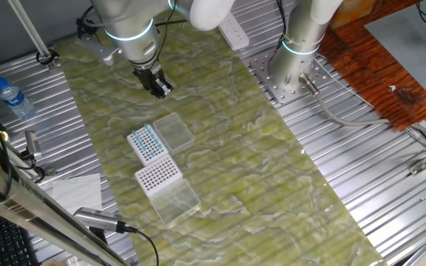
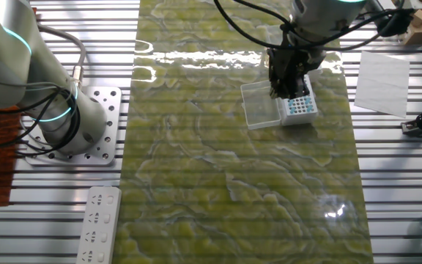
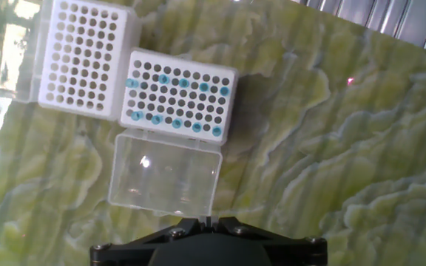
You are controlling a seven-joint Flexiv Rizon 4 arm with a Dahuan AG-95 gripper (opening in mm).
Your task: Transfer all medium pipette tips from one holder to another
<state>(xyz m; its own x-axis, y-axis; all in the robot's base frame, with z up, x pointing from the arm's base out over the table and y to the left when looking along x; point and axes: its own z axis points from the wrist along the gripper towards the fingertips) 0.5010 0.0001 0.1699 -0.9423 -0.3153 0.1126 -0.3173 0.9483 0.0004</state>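
In one fixed view the gripper (image 1: 158,86) hangs above the green marbled mat (image 1: 272,177) on the ribbed metal surface (image 1: 390,192), apart from the two holders. Its fingers look pressed together with nothing between them, though they are small here. The nearer holder (image 1: 147,143) carries the tips (image 1: 149,142) as blue dots in its grid, with its clear lid (image 1: 174,132) open beside it. Just beside it stands the second holder (image 1: 158,176), its holes dark and bare, with its own clear lid (image 1: 175,202) open. A water bottle (image 1: 12,98) lies at the left on the surface, and a power strip (image 1: 233,31) lies at the top.

In the other fixed view the gripper (image 2: 288,77) partly covers the tip holder (image 2: 299,108); blue tips (image 2: 297,107) show on its top, and the clear lid (image 2: 261,105) lies to its left. The second holder is hidden behind the arm. A sheet of paper (image 2: 382,82) lies to the right.

In the hand view the gripper (image 3: 207,219) shows at the bottom edge, its fingertips meeting and empty. The tip holder (image 3: 177,94) holds scattered tips (image 3: 176,97) along its top and bottom rows; most holes are empty. Its lid (image 3: 166,172) lies open toward the gripper. The second holder (image 3: 89,58) touches it at the left, all holes empty.
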